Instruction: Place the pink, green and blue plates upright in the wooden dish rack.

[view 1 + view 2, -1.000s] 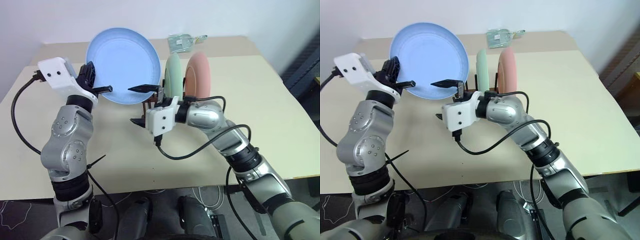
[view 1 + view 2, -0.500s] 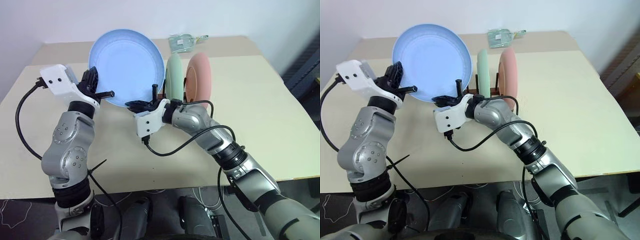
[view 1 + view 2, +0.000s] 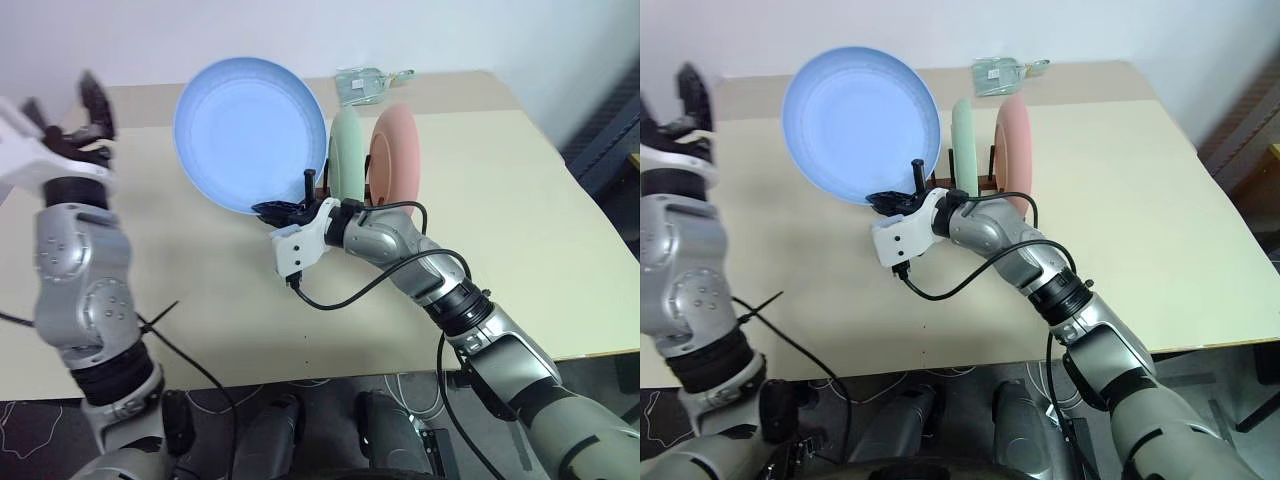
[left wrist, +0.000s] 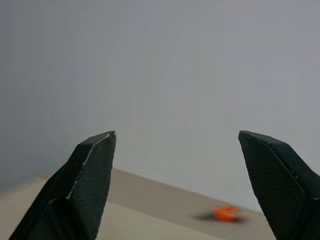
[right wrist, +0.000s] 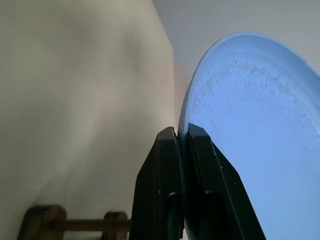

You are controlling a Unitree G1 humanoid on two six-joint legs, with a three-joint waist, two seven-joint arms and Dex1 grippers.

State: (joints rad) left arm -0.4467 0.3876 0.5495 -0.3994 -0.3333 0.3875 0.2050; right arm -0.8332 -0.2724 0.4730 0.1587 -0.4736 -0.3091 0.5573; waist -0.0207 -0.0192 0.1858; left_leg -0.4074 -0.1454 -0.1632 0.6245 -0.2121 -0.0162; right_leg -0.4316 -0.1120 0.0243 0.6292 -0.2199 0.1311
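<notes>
Now the blue plate (image 3: 250, 130) is pinched at its lower rim by the right hand (image 3: 283, 209) and held upright above the surface (image 3: 520, 230), beside the green plate (image 3: 345, 150) and pink plate (image 3: 397, 155) standing in the wooden dish rack (image 3: 985, 183). The left hand (image 3: 68, 115) is spread, well apart from the plate.

Just a big pale table (image 3: 520, 220), with a small brown wooden rack (image 3: 985, 181) standing on it near the middle, and a little greenish see-through packet (image 3: 365, 82) lying flat far back by the wall.
</notes>
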